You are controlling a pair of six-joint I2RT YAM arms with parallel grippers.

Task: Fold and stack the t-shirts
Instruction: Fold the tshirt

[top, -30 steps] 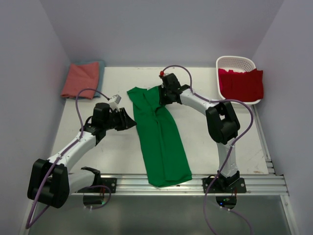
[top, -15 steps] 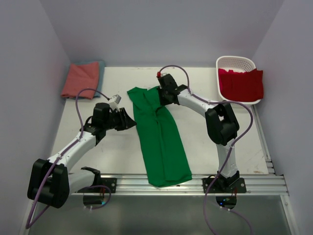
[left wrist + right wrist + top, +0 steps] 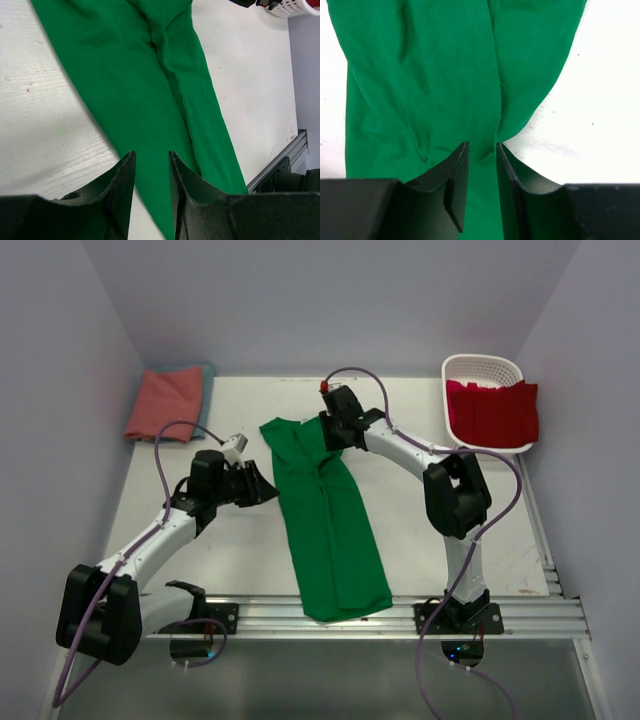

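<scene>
The green t-shirt (image 3: 330, 530) lies as a long narrow strip down the middle of the table, and it fills the left wrist view (image 3: 140, 85) and the right wrist view (image 3: 420, 75). My left gripper (image 3: 265, 487) hovers at the strip's left edge. Its jaws (image 3: 150, 154) are open, with cloth showing below the gap. My right gripper (image 3: 328, 440) is over the strip's far right part, open (image 3: 482, 145) above a crease at the cloth's edge. A salmon-pink t-shirt (image 3: 165, 402) lies folded at the far left on a teal-blue t-shirt (image 3: 208, 373). A red t-shirt (image 3: 492, 412) hangs over the basket.
A white lattice basket (image 3: 482, 362) stands at the far right corner, and its rim shows in the left wrist view (image 3: 295, 6). An aluminium rail (image 3: 400, 612) runs along the table's near edge. Walls close in on three sides.
My right gripper shut and then opened again, and its wrist shifted slightly toward the far left. The left arm and the green t-shirt have not visibly moved.
</scene>
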